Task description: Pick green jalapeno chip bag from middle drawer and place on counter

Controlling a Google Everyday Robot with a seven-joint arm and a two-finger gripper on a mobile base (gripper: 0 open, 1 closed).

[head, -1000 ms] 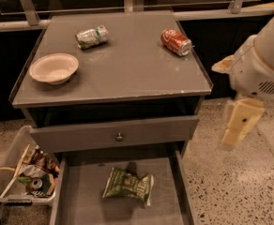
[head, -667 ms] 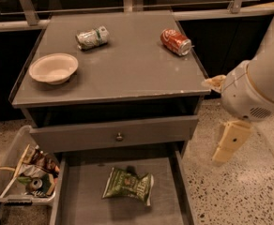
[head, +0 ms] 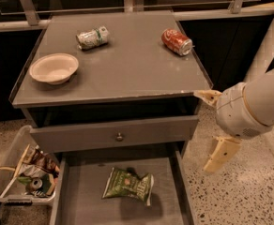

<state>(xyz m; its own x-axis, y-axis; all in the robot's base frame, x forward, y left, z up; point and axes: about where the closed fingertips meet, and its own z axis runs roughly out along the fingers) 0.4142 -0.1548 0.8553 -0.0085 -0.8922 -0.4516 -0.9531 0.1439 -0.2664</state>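
The green jalapeno chip bag (head: 128, 185) lies flat and wrinkled on the floor of the open middle drawer (head: 80, 200), near its centre. The counter (head: 127, 69) above it carries other items. My gripper (head: 203, 132) hangs to the right of the cabinet, beside the closed upper drawer front and above the open drawer's right wall. It is well right of the bag and higher than it. Its two tan fingers (head: 221, 153) are spread apart and hold nothing.
On the counter are a white bowl (head: 54, 68) at the left, a silver-green dented can (head: 92, 37) at the back and a red soda can (head: 177, 41) at the back right. The upper drawer front has a round knob (head: 119, 136). A clear bin of clutter (head: 26, 175) stands on the floor at the left.
My arm and gripper have moved left and lower, closer to the cabinet's right side. The bag and the counter items have not moved.
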